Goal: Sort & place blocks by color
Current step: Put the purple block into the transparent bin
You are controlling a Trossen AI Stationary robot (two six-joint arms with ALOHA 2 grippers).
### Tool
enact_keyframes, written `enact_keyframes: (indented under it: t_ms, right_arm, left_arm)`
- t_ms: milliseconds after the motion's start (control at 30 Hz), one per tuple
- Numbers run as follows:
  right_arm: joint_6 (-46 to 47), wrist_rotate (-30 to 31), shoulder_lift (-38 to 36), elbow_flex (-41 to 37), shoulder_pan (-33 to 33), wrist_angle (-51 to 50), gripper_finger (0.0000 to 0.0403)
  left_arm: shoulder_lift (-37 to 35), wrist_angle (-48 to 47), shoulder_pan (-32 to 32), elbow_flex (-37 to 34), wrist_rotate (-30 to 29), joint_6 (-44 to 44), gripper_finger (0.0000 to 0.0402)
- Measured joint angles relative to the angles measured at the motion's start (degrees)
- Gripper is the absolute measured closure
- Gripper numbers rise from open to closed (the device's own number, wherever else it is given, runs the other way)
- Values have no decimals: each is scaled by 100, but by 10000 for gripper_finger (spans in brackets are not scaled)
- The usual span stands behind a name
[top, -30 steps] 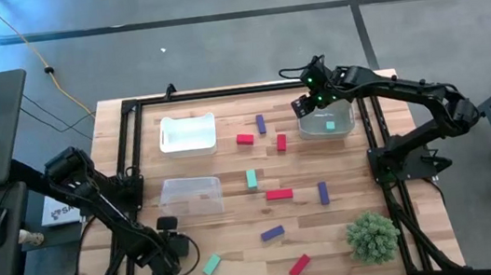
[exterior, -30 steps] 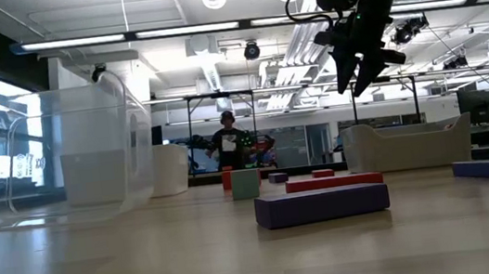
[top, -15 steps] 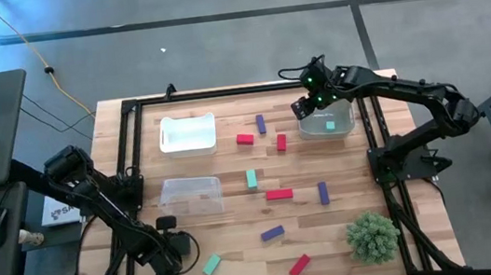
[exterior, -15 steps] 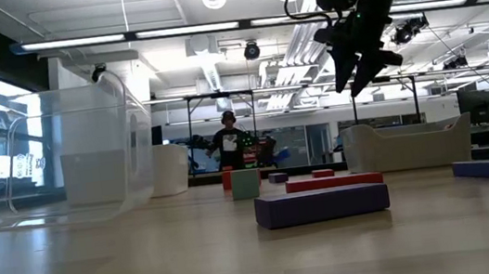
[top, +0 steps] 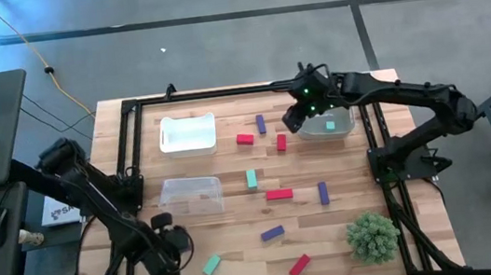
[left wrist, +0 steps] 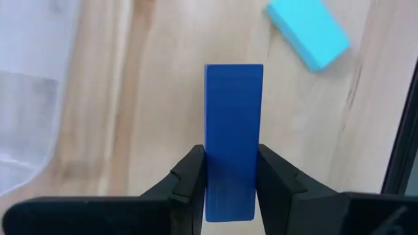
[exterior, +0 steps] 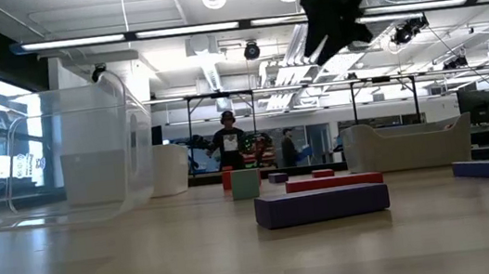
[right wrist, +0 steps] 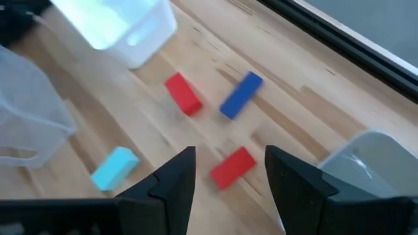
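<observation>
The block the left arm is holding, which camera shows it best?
The left wrist view: the blue-purple block fills the picture, pinched between the left tool's fingers above the table. In the high view the arm hides it; the low and right wrist views miss it.

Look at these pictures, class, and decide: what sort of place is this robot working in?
Probably a robotics lab or workshop in a large open-plan hall. A wooden table with a black frame stands on a bare concrete floor, ceiling strip lights run far back, and a person stands at another rig in the distance.

The wooden counter (top: pixel 241 251) carries scattered blocks (top: pixel 279 193), with three bins and a green plant ball (top: pixel 372 236).
</observation>
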Motion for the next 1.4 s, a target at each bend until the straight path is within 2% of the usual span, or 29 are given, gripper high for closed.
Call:
enact_keyframes:
  t_ms: [200, 633, 1100, 1400]
  right_arm:
    - [0, 85, -7, 170, 283, 51, 229]
    - [109, 322, -7, 178, 470, 48, 229]
    - [114, 503, -7, 178, 468, 46, 229]
    - [111, 549, -4, 178, 468, 44, 229]
  left_arm:
    - [-150, -438, 392, 80, -101, 29, 323]
    - [-206, -834, 1415, 84, -426, 806, 323]
    - [-263, -1468, 1791, 84, -848, 806, 323]
    - [-284, -1464, 2043, 85, -941, 955, 323]
